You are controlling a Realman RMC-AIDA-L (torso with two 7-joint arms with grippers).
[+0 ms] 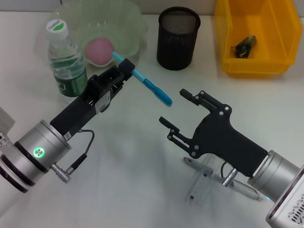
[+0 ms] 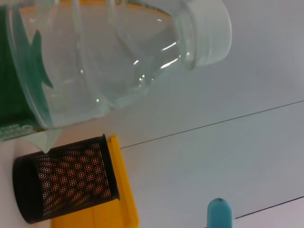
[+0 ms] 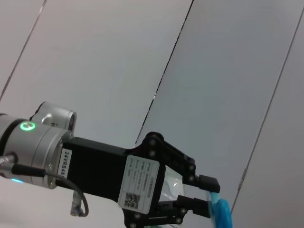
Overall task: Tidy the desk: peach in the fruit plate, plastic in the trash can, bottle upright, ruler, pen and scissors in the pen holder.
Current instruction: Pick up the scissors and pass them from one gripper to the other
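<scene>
The left tool (image 1: pixel 124 68), matt black plastic, pinches a smooth, glossy blue plastic pen (image 1: pixel 152 87). Just beside it stands a clear, shiny plastic water bottle (image 1: pixel 65 59); beyond, a black metal-mesh pen holder (image 1: pixel 178 38) on the matt white bench (image 1: pixel 139 184).

ruler (image 1: pixel 202 184): part-hidden under right arm | pen (image 1: pixel 242 188): mostly in view

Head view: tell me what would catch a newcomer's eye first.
The left gripper holds a blue pen aloft mid-table, near the black mesh pen holder. Opposite it, the right gripper hovers open above a clear ruler. Behind, a pink peach sits in the green fruit plate.
</scene>
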